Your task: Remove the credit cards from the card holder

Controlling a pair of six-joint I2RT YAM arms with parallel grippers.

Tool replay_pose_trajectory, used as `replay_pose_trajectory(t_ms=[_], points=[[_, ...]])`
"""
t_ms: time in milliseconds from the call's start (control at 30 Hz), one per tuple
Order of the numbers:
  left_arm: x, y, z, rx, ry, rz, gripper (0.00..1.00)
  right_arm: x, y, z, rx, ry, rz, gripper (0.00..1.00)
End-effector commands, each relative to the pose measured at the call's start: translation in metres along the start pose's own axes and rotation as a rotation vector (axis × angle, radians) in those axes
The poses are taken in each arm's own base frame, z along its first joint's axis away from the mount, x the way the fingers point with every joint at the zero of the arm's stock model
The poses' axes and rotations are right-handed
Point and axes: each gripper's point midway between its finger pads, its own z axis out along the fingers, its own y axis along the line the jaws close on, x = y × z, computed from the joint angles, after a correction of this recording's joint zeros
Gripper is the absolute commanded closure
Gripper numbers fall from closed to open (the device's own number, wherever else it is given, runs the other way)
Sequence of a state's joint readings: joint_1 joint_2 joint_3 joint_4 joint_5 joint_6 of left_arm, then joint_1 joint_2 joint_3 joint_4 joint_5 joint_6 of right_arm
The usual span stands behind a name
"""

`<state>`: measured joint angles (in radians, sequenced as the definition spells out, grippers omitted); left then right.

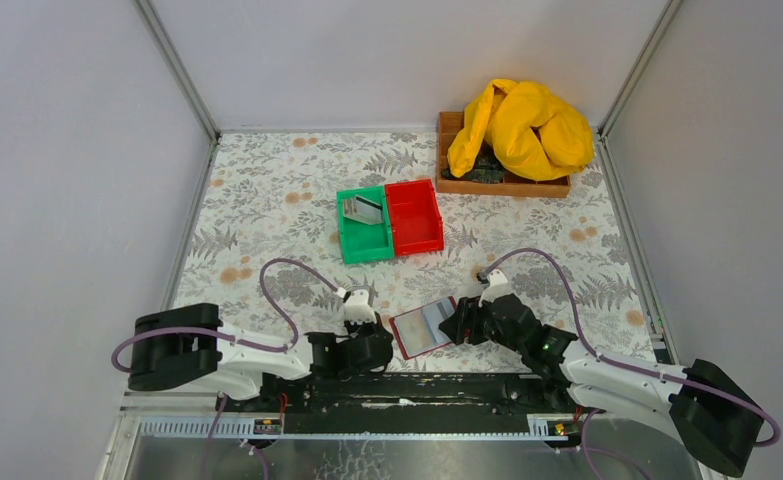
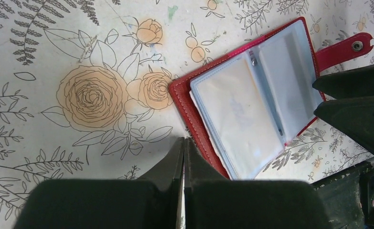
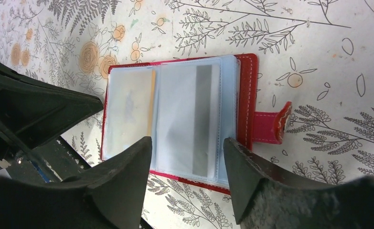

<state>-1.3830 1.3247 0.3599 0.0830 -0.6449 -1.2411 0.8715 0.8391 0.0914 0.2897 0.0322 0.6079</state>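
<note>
Card holder lies open
My right pincer gapes over it, seeking credit cards (left pincer pressed together).

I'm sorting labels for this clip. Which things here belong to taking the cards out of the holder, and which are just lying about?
Belongs to the job: the open card holder, the cards in its sleeves, the left hand, the right hand, and probably the green bin holding a grey card.
Just lying about: the red bin, the wooden tray, the yellow cloth on it.
</note>
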Motion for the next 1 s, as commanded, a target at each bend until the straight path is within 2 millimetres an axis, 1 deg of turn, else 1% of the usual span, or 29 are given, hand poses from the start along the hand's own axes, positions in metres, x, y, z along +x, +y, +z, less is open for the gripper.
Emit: replay_pose_trajectory(t_ms=[0,267,400,633,967], points=[[0.008,0.033,0.001,-0.107,0.009,0.078,1.0,0.007,-0.012,0.0,0.058,0.032,-0.025,0.34],[0.013,0.021,0.009,-0.108,0.023,0.115,1.0,0.018,-0.003,0.004,0.006,0.092,-0.01,0.36],[0.015,0.02,0.01,-0.103,0.029,0.12,1.0,0.019,0.013,0.005,-0.069,0.108,0.009,0.37],[0.02,0.018,0.014,-0.11,0.044,0.138,1.0,0.009,0.036,0.0,-0.174,0.09,0.022,0.38],[0.022,0.018,0.015,-0.105,0.05,0.137,1.0,-0.006,0.056,-0.007,-0.232,0.068,0.006,0.42]])
